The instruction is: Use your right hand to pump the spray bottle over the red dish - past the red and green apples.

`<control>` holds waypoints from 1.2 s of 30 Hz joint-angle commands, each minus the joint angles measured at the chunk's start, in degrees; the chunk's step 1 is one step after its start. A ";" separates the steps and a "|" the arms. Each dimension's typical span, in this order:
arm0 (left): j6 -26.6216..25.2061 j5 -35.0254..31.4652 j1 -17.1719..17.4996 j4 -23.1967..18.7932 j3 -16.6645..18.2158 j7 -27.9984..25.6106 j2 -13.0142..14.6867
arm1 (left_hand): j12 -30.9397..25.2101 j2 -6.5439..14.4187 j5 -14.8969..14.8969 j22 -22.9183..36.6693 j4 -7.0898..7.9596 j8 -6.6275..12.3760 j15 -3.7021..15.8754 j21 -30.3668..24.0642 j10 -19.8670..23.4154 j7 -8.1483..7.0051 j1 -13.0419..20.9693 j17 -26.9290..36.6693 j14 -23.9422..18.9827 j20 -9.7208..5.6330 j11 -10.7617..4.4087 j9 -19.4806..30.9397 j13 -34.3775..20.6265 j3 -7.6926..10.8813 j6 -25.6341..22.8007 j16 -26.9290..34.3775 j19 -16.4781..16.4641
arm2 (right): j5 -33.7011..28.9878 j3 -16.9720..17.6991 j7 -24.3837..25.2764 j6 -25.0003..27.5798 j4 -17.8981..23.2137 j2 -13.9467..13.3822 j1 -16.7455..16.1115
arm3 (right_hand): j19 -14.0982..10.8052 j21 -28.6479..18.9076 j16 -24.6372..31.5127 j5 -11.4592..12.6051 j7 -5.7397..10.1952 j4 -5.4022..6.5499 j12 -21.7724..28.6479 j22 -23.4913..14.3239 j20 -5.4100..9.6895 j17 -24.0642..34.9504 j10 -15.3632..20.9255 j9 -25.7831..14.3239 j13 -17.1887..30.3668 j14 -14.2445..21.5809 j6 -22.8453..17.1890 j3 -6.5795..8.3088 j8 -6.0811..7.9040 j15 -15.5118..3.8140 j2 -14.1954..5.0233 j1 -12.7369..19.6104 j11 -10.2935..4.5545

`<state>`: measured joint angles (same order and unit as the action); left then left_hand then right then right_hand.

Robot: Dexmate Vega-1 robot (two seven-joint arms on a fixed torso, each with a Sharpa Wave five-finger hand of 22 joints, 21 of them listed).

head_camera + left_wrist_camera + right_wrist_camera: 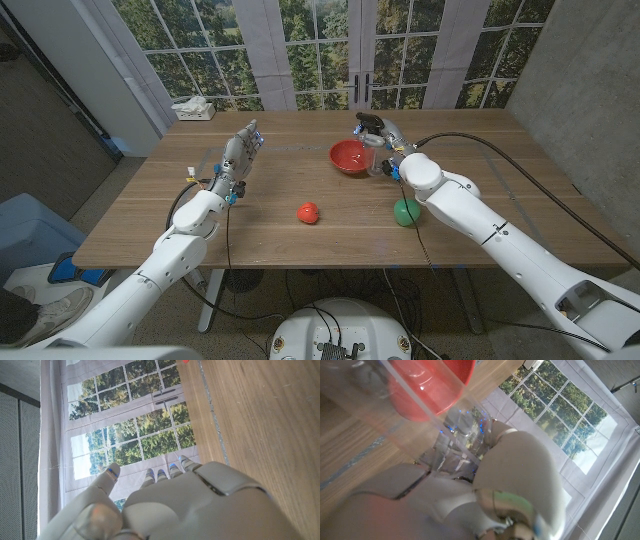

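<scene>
My right hand [393, 143] grips a clear spray bottle [377, 150] with a black pump head [368, 121], held just right of the red dish [349, 157] at mid-table. In the right wrist view the clear bottle [415, 405] crosses in front of the red dish [432, 382], with my fingers [465, 435] wrapped around it. A red apple [308, 212] lies near the table's front middle. A green apple [406, 212] sits to its right, partly under my right forearm. My left hand [240, 155] stands raised over the left side, fingers apart, holding nothing.
A white tissue box [193, 109] sits at the far left corner of the wooden table [270, 235]. Windows stand behind the far edge. A cable [520, 165] runs over the table's right side.
</scene>
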<state>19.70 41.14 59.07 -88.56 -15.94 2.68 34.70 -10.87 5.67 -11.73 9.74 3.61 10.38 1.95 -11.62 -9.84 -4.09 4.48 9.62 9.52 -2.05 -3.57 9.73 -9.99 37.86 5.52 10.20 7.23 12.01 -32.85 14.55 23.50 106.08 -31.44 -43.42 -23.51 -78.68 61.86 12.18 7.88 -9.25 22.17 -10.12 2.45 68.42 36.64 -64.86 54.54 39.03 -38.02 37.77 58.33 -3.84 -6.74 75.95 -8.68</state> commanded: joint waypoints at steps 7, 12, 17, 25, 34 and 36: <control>0.19 0.08 0.11 0.02 -0.09 0.04 -0.14 | -0.05 4.44 0.08 0.27 -0.33 0.04 3.34 0.35 -3.25 -0.41 0.47 -0.02 6.01 -3.56 0.35 0.14 -0.16 -0.04 0.26 -0.10 0.00 | 7.12 -1.62 -3.23 17.20 5.24 -3.26 6.12 | -0.22 -0.28 8.76 0.63 -0.13 -0.29 -0.28 -0.09 6.94 1.89 0.40 0.08 0.23 0.96 0.41 0.38 0.21 -7.66 -3.03 3.81 0.46; 0.39 -0.10 0.50 -0.31 0.01 -0.32 -0.10 | -0.03 4.45 0.08 0.27 -0.36 0.02 3.36 0.36 -3.30 -0.44 0.48 -0.02 6.05 -3.53 0.38 0.14 -0.16 -0.05 0.30 -0.11 0.00 | 7.49 -3.29 -3.56 20.18 5.76 -3.69 8.31 | -0.38 -0.46 8.82 0.78 -0.35 -0.34 -0.51 -0.15 6.85 1.88 0.59 0.12 -0.07 1.04 0.59 0.39 0.19 -7.67 -3.02 3.92 0.77; 0.64 -0.14 1.03 -0.76 0.25 -0.63 0.02 | -0.05 4.45 0.09 0.27 -0.39 0.04 3.37 0.34 -3.26 -0.42 0.50 -0.02 6.04 -3.49 0.33 0.14 -0.16 -0.06 0.27 -0.10 -0.05 | 8.60 -4.03 -4.62 20.77 5.05 -3.66 9.97 | -0.59 -0.66 8.91 1.05 -0.70 -0.54 -0.68 -0.20 6.82 1.89 0.92 0.36 -0.42 1.17 0.67 0.42 0.09 -7.74 -2.93 4.17 1.32; 1.01 -0.15 1.75 -1.29 0.61 -1.04 0.11 | -0.03 4.47 0.10 0.27 -0.43 0.05 3.36 0.35 -3.30 -0.43 0.52 -0.02 6.02 -3.49 0.35 0.14 -0.16 -0.07 0.24 -0.09 -0.05 | 8.71 -6.38 -4.98 23.25 3.90 -2.95 12.94 | -1.40 -1.37 9.55 1.69 -1.31 -0.96 -0.70 -0.39 6.78 2.04 2.02 1.15 -0.99 1.96 0.45 0.15 -0.20 -7.91 -2.53 4.67 2.34; 1.23 -0.15 2.32 -1.72 0.79 -1.16 0.23 | -0.02 4.48 0.10 0.27 -0.48 0.05 3.39 0.34 -3.33 -0.42 0.56 -0.02 6.02 -3.48 0.32 0.14 -0.16 -0.08 0.23 -0.10 -0.10 | 8.76 -7.12 -3.83 23.95 4.10 -2.49 13.58 | -1.78 -2.27 11.89 2.57 -1.14 -1.28 -0.44 -0.43 5.93 2.44 -1.65 2.33 1.58 3.42 -1.84 -1.43 -0.09 -7.49 -0.75 5.13 2.95; 1.38 -0.16 2.38 -1.73 0.82 -1.12 0.20 | -0.02 4.49 0.10 0.27 -0.49 0.02 3.38 0.34 -3.36 -0.47 0.57 -0.02 6.05 -3.48 0.30 0.14 -0.16 -0.08 0.29 -0.11 -0.10 | 9.34 -7.38 -5.04 24.10 3.81 -2.67 14.19 | -2.67 -2.72 14.17 2.41 -1.22 -1.32 1.43 -0.48 6.09 2.79 -0.82 2.29 3.46 4.51 -2.19 -2.82 -0.15 -7.40 0.25 5.33 2.66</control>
<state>20.71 41.04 60.81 -89.83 -15.41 1.75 34.76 -10.87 5.67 -11.73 9.74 3.45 10.38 1.94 -11.62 -9.84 -4.30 4.48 9.62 9.52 -2.05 -3.58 9.72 -9.99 37.70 5.74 10.20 7.24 20.63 -38.73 9.95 45.75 110.25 -34.36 -31.32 -24.98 -80.82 61.86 14.42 6.77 -10.50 21.93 -10.28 2.65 68.35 35.36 -62.30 56.20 41.72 -39.62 36.05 58.00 -3.58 -5.22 78.22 -5.87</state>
